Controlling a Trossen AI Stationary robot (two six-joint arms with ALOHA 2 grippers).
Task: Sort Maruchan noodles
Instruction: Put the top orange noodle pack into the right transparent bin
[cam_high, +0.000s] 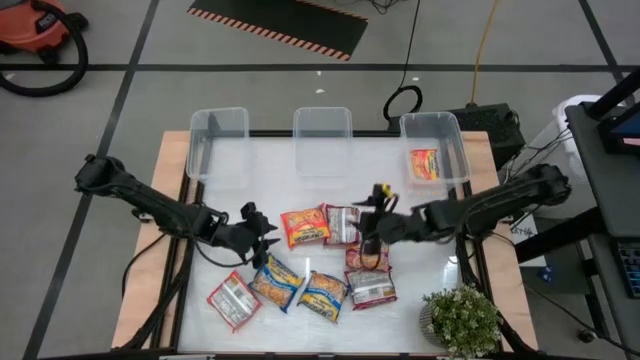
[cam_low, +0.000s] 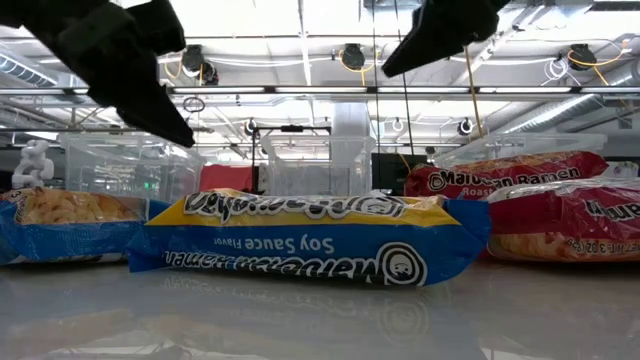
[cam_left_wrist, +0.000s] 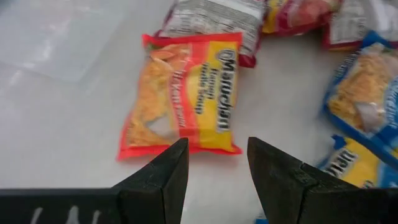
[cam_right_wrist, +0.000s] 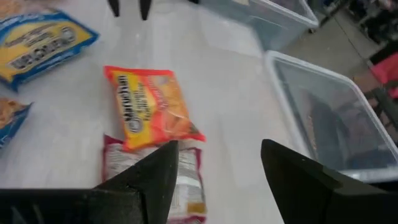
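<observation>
Here both the left hand (cam_left_wrist: 214, 163) and right hand (cam_right_wrist: 219, 163) hang open, empty.

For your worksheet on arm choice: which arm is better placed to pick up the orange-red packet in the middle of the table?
Probably the left. The left gripper is open, with the orange-red packet just ahead of its fingers; the right gripper hovers over the maroon packets beside it.

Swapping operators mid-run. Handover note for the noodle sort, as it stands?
Left gripper: open, empty, beside the orange-red packet.
Right gripper: open, empty, over the maroon-and-white packets.
Done: one orange-red packet in the right clear plastic bin.
Left: the middle bin and left bin look empty; the loose orange-red packet, blue-and-yellow packets and the maroon ones remain on the white table.
</observation>
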